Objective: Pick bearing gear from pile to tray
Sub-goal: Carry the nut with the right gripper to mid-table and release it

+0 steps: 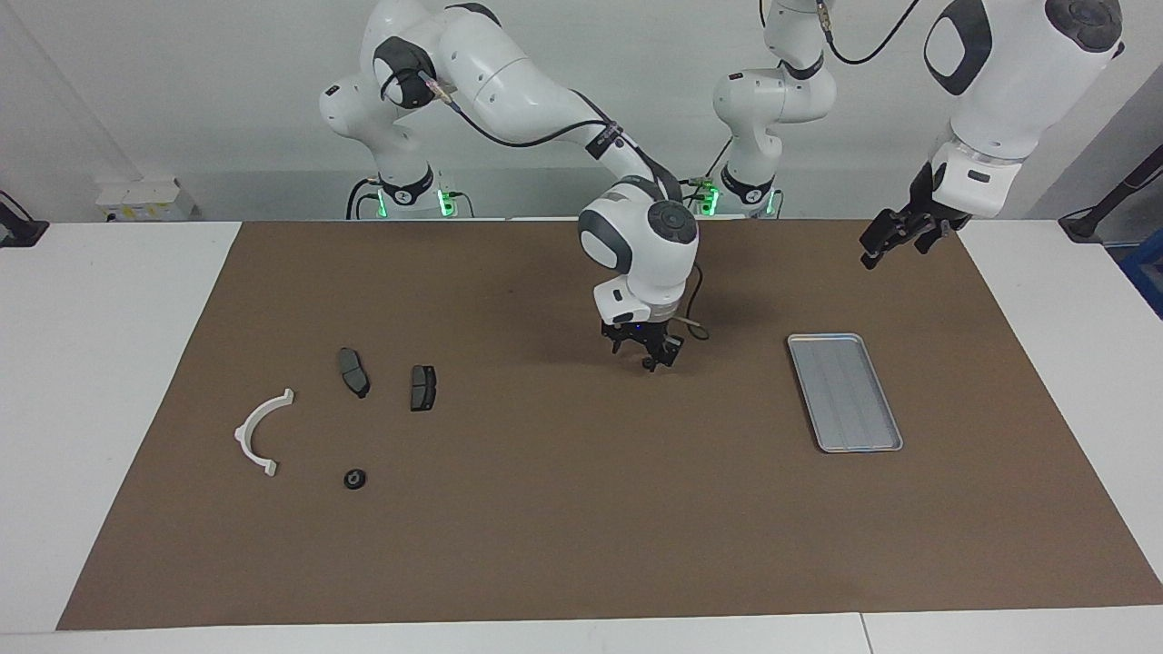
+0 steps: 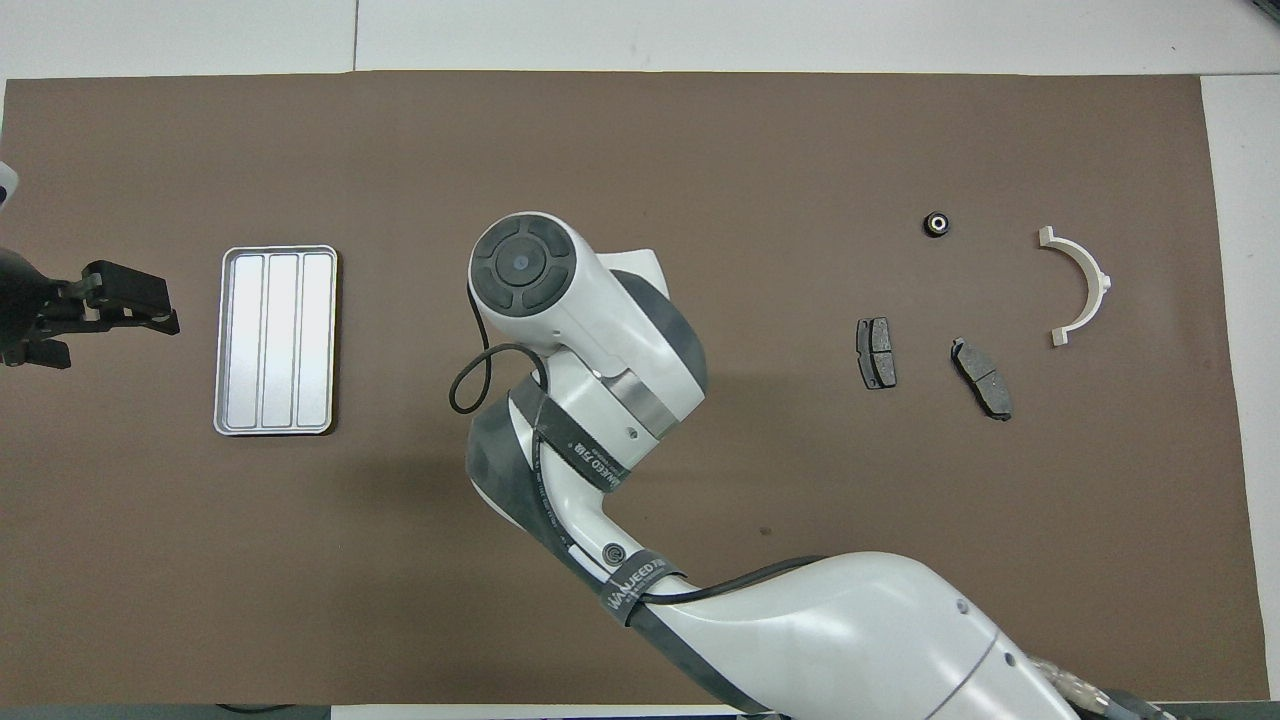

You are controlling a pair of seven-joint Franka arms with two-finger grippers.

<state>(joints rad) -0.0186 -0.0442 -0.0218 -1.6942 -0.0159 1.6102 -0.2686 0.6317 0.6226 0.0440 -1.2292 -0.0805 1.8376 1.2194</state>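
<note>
Meanwhile, the right gripper [image 1: 651, 354] is hanging over bare mat [image 1: 563, 509] about midway along the table, between the tray [image 1: 844, 391] and the pile. From above it is hidden under its own wrist, but its fingers are released, and nothing is sitting between them.

The left gripper [image 1: 895, 238] is waiting in the air over the mat's edge at the left arm's end of the table, about level with the tray; its fingers are also released.

The tray is lying flat on the mat, well apart from the pile. At the right arm's end, the bearing [image 1: 354, 479], a small black round piece with a pale centre, is resting alone on the mat. Measured from the bearing, the 2 pads [image 1: 353, 371] [image 1: 422, 387] are lying nearer to the robots, side by side but apart, and the white bracket [image 1: 262, 431] is lying beside it toward the table's end, slightly nearer to the robots. Nothing is touching the bearing.
</note>
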